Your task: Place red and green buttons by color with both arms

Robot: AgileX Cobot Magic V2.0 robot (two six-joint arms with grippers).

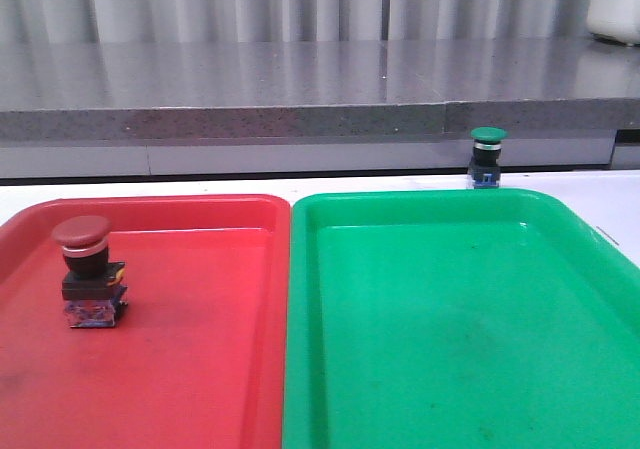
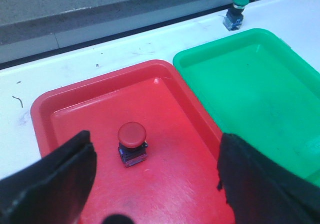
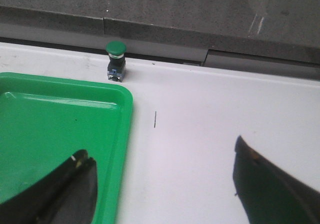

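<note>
The red button point(image 1: 88, 269) stands upright inside the red tray point(image 1: 200, 369), toward its left side; it also shows in the left wrist view point(image 2: 132, 142). The green button point(image 1: 487, 155) stands upright on the white table just behind the green tray point(image 1: 450, 369), outside it; it also shows in the right wrist view point(image 3: 115, 59) and the left wrist view point(image 2: 236, 12). My left gripper point(image 2: 155, 174) is open and empty above the red tray point(image 2: 175, 184), the red button ahead of its fingers. My right gripper point(image 3: 162, 176) is open and empty over the green tray's point(image 3: 50, 129) right rim and the bare table. Neither gripper shows in the front view.
The two trays sit side by side, rims touching. A grey ledge point(image 1: 300, 89) runs along the back of the white table point(image 3: 210, 114), close behind the green button. A white object point(image 1: 615, 4) stands on the ledge at far right.
</note>
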